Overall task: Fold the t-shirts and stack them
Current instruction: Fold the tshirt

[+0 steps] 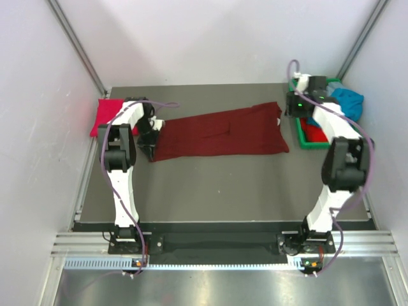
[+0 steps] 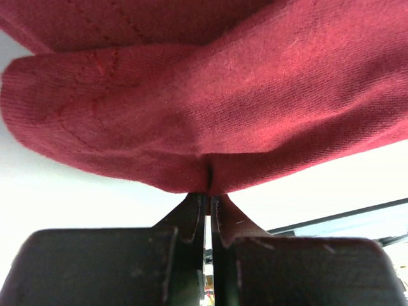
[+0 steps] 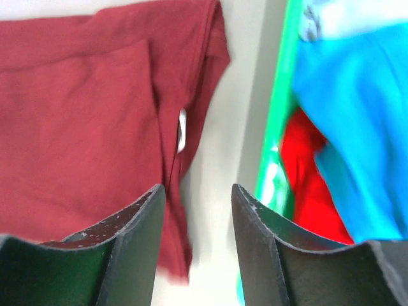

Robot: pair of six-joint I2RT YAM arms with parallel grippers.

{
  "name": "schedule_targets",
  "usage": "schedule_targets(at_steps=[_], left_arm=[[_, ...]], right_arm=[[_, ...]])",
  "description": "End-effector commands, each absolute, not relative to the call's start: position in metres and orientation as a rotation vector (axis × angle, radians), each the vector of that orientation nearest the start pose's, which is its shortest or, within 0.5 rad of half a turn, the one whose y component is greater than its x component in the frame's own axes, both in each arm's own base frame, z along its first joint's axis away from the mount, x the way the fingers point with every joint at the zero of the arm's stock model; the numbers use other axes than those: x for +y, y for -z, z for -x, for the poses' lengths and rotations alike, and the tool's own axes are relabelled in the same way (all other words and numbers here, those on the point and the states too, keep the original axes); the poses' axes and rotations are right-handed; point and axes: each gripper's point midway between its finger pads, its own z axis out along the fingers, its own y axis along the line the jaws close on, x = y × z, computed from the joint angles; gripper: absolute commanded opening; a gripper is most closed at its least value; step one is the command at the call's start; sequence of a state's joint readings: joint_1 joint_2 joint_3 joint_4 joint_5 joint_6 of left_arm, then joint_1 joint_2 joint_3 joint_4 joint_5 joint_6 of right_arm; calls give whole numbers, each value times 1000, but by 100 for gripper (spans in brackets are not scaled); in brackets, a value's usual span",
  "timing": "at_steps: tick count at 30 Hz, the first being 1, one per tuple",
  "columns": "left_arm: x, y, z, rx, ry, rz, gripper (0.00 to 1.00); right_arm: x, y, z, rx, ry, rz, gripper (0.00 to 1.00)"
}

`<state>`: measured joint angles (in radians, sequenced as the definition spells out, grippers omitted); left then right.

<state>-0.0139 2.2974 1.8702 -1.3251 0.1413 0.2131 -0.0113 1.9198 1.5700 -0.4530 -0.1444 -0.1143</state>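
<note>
A dark maroon t-shirt [image 1: 223, 131] lies spread flat across the middle of the table. My left gripper [image 1: 150, 139] is at its left end, shut on a pinched fold of the maroon cloth [image 2: 210, 127], and the jaws meet at the cloth's lower edge [image 2: 209, 189]. My right gripper [image 1: 294, 107] hovers open and empty [image 3: 197, 191] over the gap between the shirt's right edge [image 3: 83, 127] and the bin. A teal-blue t-shirt [image 3: 357, 121] and a bright crimson t-shirt [image 3: 306, 185] lie in the bin.
The green plastic bin [image 1: 298, 137] stands at the right edge of the table, its rim [image 3: 277, 127] just right of my right fingers. A folded red cloth [image 1: 105, 115] lies at the far left by the wall. White walls close in both sides.
</note>
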Motion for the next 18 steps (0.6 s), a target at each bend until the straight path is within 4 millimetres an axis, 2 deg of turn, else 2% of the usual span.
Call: schedule_targets(at_steps=[1, 2, 4, 5, 7, 9, 13, 18], left_arm=[[-21, -47, -356, 3258, 294, -369, 0], [-22, -47, -356, 3257, 298, -364, 0], [-24, -45, -356, 3257, 311, -362, 0], [-24, -46, -356, 3257, 313, -360, 0], [-25, -46, -358, 3252, 312, -365, 0], [-27, -47, -360, 3246, 310, -372, 0], [-27, -46, -358, 3253, 298, -379, 0], [-30, -49, -357, 3247, 296, -389, 0]], right_arm=[[21, -143, -452, 2382, -409, 102, 47], [17, -139, -443, 2395, -459, 71, 47], [33, -116, -419, 2459, -637, 60, 47], [36, -102, -414, 2495, -688, 46, 48], [46, -89, -405, 2524, -780, 68, 48], [50, -77, -403, 2537, -822, 85, 47], [57, -80, -412, 2521, -893, 138, 46], [53, -78, -420, 2533, -858, 146, 45]])
